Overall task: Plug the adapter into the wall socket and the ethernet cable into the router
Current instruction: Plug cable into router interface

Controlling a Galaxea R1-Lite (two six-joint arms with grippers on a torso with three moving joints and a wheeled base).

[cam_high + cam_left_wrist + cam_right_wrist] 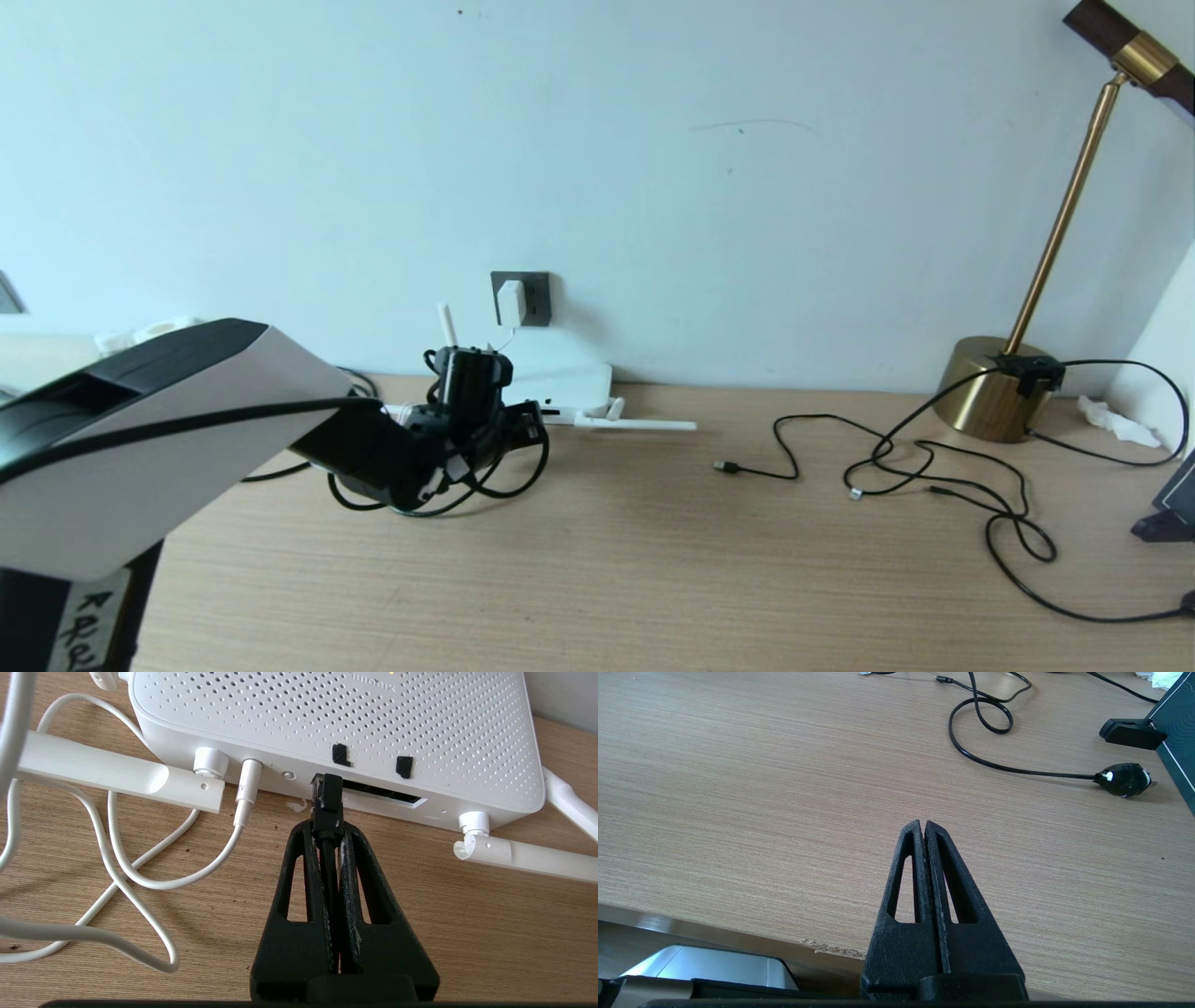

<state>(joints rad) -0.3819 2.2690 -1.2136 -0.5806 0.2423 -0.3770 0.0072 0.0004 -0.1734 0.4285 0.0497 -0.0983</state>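
Observation:
The white adapter (511,301) sits in the dark grey wall socket (534,299) on the wall. Below it the white router (327,718) lies flat on the desk, antennas spread to the sides. My left gripper (328,833) is shut on the black ethernet cable (327,807) just behind its plug. The plug's tip is at the left end of the router's dark port strip (387,795); how deep it sits cannot be told. In the head view the left gripper (523,422) is at the router's (569,381) near edge. My right gripper (923,826) is shut on nothing, low over the desk's front edge.
A white cord (245,793) is plugged into the router and loops over the desk. Thin black cables (934,467) trail at the right toward a brass lamp (990,392). A black plug (1122,779) and a dark stand (1172,509) lie at the far right.

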